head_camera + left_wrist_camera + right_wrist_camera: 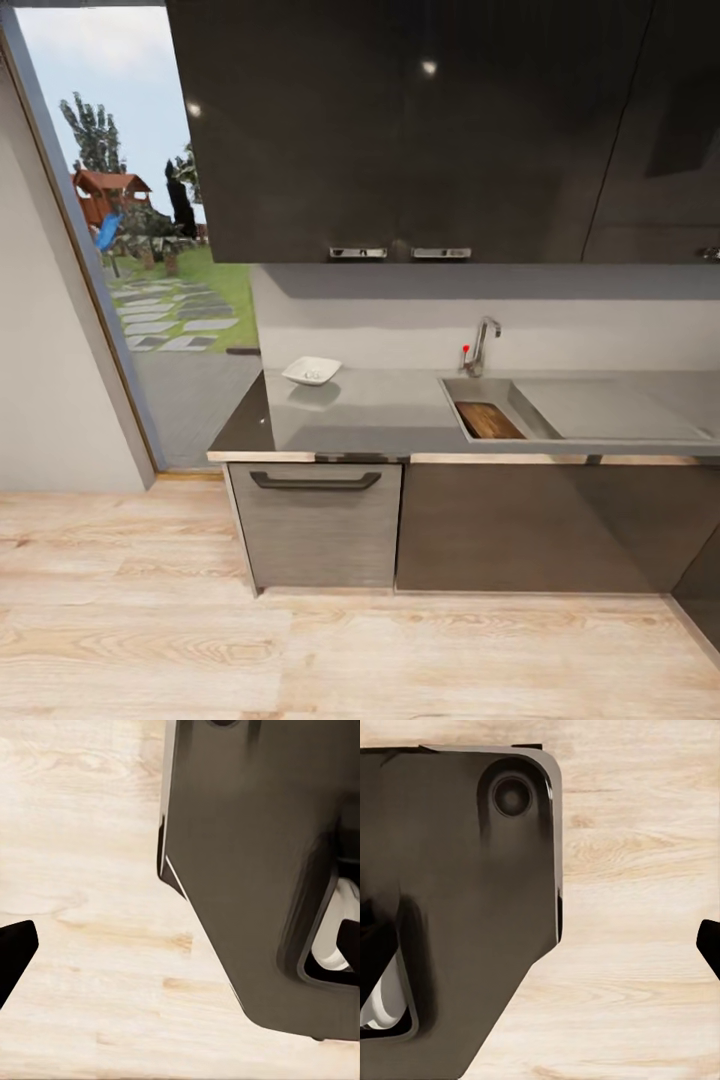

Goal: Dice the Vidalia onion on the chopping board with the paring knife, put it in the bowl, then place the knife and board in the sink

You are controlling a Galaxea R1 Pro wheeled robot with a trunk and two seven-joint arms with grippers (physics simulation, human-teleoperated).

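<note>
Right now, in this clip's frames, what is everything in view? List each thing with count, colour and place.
bowl: one, white, on the countertop's left part, near the back wall.
chopping board: one, dark brown, lying in the sink basin.
sink: one, steel grey, set in the countertop's right part, drainboard to the right of the basin.
tap: one, chrome with a red dot, behind the basin.
countertop: one, glossy grey, over the lower cabinets.
lower cabinets: dark grey, the left front with a dark handle.
upper cabinets: dark, above the countertop.
floor: light wood.
doorway: left, garden outside.
robot base: dark, above the floor in both wrist views.
</note>
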